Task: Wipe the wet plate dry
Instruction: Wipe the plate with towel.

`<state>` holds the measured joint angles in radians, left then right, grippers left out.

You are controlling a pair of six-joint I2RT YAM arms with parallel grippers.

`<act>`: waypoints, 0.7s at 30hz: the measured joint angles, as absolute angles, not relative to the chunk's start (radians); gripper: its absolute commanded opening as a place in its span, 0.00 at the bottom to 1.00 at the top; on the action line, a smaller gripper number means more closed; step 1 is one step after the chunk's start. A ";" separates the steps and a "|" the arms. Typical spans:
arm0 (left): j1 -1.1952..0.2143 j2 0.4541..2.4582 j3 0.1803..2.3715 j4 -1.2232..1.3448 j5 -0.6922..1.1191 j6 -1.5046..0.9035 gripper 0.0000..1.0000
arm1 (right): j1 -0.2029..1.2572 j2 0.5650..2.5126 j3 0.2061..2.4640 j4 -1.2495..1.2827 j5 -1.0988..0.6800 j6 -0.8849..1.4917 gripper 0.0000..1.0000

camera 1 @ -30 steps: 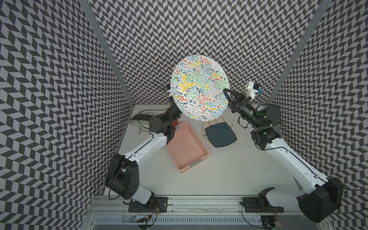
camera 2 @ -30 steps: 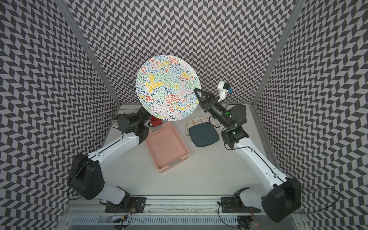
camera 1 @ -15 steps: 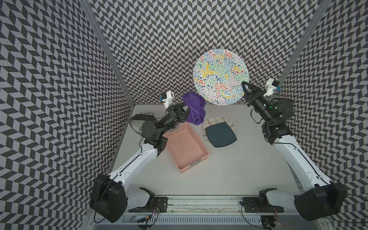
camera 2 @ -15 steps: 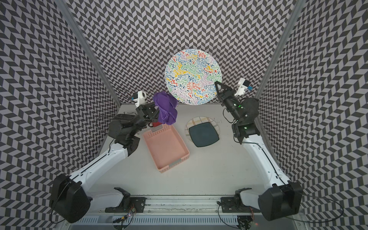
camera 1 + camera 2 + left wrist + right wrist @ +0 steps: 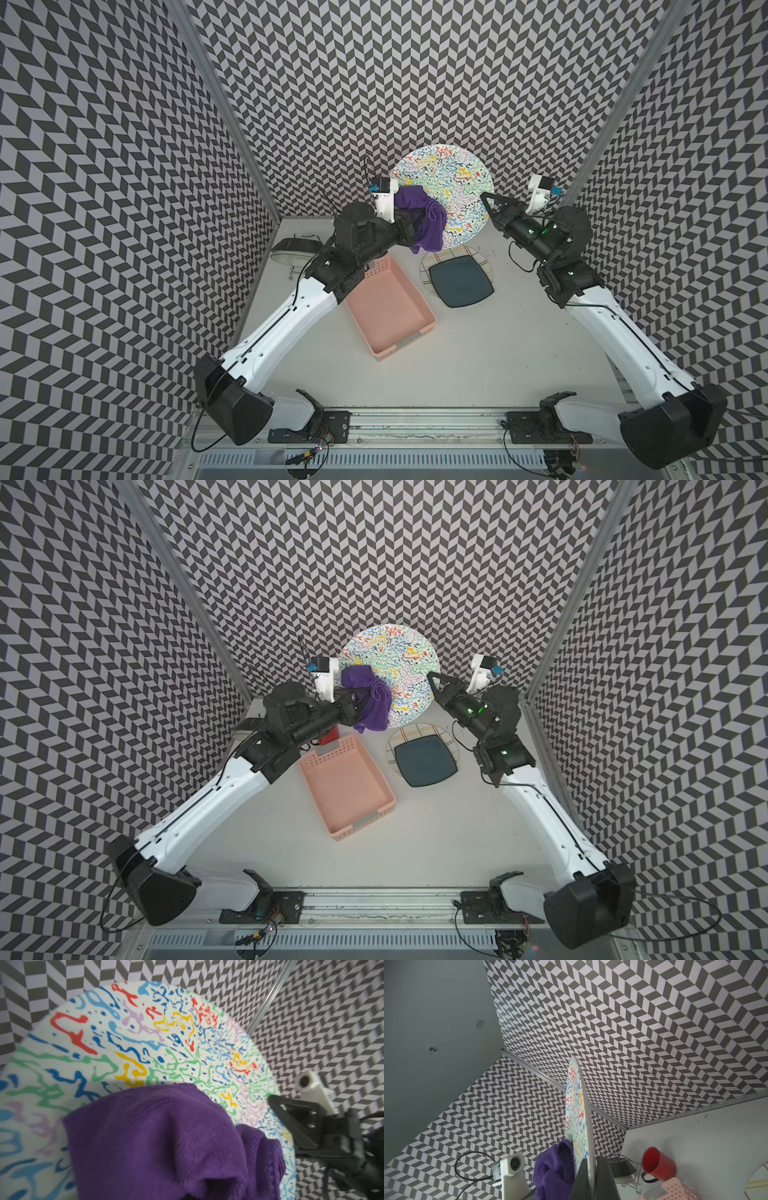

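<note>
Plate (image 5: 578,1105) stands upright, rim clamped between right gripper (image 5: 592,1176) fingers.

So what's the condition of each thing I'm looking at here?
Colourful plate: held upright off the table.
Right gripper: shut on plate's edge.
Purple cloth: bunched, against plate's face.
Left gripper: shut on cloth.
Pink basket: empty.
Red mug: standing upright.

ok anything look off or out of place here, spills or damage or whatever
Nothing stands out. The right gripper clamps the colourful plate by its rim, held on edge above the table, while the left gripper presses the purple cloth against its patterned face. No visible spill or damage; the pink basket sits empty.
</note>
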<state>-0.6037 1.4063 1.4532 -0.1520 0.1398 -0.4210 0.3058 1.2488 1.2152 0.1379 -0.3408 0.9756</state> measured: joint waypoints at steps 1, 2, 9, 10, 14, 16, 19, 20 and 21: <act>-0.602 1.427 1.486 -0.187 0.121 -0.389 0.00 | 0.305 1.249 1.214 0.119 -0.334 0.958 0.00; -0.592 1.439 1.514 -0.218 0.109 -0.364 0.00 | 0.309 1.249 1.214 0.101 -0.331 0.939 0.00; -0.458 1.509 1.750 -0.359 0.131 -0.216 0.00 | 0.517 1.214 1.214 0.019 -0.286 0.803 0.00; -0.473 1.523 1.786 -0.376 0.143 -0.185 0.00 | 0.537 1.214 1.214 0.020 -0.278 0.802 0.00; -0.603 1.555 1.822 -0.393 0.199 -0.096 0.00 | 0.541 1.225 1.243 0.014 -0.273 0.805 0.00; -0.654 1.542 1.767 -0.373 0.247 -0.086 0.00 | 0.505 1.252 1.290 -0.002 -0.277 0.813 0.00; -0.660 1.491 1.669 -0.370 0.264 -0.079 0.00 | 0.440 1.277 1.319 0.003 -0.282 0.833 0.00; -0.646 1.478 1.649 -0.384 0.259 -0.079 0.00 | 0.417 1.277 1.319 0.006 -0.282 0.836 0.00; -0.622 1.466 1.635 -0.397 0.255 -0.080 0.00 | 0.400 1.276 1.320 0.007 -0.281 0.836 0.00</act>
<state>-0.6224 1.4662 1.6348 -0.3969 0.2554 -0.0803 0.3996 1.2758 1.3205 0.0074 -0.2806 0.8356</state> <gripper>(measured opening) 0.071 0.071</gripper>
